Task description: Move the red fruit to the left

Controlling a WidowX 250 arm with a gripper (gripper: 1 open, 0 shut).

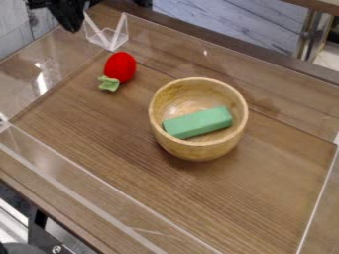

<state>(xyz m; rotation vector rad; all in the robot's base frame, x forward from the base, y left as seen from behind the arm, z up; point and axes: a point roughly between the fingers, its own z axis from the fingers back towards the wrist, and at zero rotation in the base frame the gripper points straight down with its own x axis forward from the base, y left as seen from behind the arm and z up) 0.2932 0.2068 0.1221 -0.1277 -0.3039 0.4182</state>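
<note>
The surface (pixel 119 164) is brown wood with the grain showing, and a pale, glossy strip runs along its left side, where light glares off it. Dark fittings stand at the lower left corner, and a pale ledge with dark parts beneath it crosses the upper right corner.

The red fruit (pixel 121 66) lies directly on the surface in the upper left part of the view, its light-green leafy end toward the lower left. Just beside it, farther up, is a clear, faceted object (pixel 106 33) with white glints. Lower and to the right of the fruit, apart from it, sits a round wooden bowl (pixel 197 147); inside lies a green rectangular block (pixel 197 123), set at a slant.

The dark hand (pixel 66 18) is at the top left, above and to the left of the fruit and apart from it. It is closed; whether anything is pinched in it cannot be made out. No writing can be read.
</note>
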